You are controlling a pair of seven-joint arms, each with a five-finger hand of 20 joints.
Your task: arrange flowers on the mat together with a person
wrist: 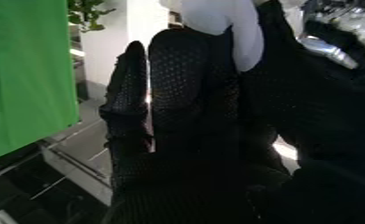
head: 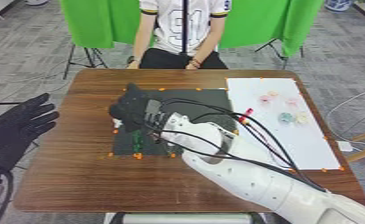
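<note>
In the head view my right hand [head: 132, 106] is over the left part of the dark mat [head: 196, 95]. Its fingers pinch a white flower, whose white edge [head: 117, 122] peeks out beside the glove. The right wrist view has the right hand [wrist: 192, 95] with the white petals [wrist: 216, 16] between fingers and thumb. A green stem [head: 137, 141] lies on the mat's lower left, partly behind the arm. My left hand [head: 23, 122] is open off the table's left side.
A white sheet [head: 294, 145] on the table's right holds pink flowers [head: 269, 98], a teal flower [head: 286, 118] and a yellow one [head: 301, 118]. A red item [head: 246, 114] is near the sheet's left edge, beside my right arm's cables. Orange markers edge mat and sheet.
</note>
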